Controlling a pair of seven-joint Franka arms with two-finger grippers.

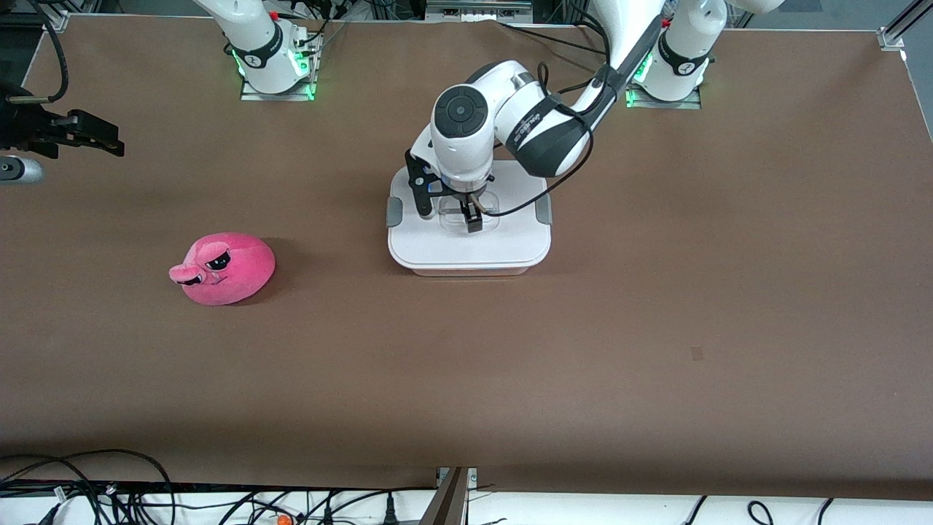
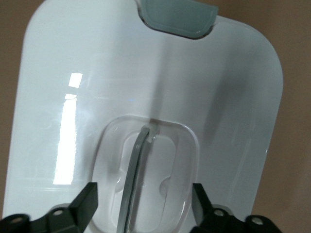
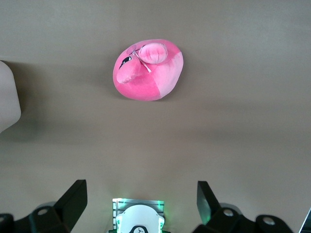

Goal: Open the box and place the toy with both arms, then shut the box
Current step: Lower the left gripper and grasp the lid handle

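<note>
Box (image 1: pixel 469 248), mid-worktop (image 1: pixel 656 292), lid on: rigid, slick; grasp handle (image 2: pixel 133 179), left hand (image 1: pixel 474 219) spread above. Toy (image 1: pixel 226 267) (soft, light) toward right arm's end; right hand (image 3: pixel 141 204) spread, waiting.

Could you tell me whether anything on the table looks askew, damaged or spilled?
Nothing stands out. The box sits flat with its lid on, the open left gripper over its handle. The toy lies intact on the table; the open right gripper waits.
</note>
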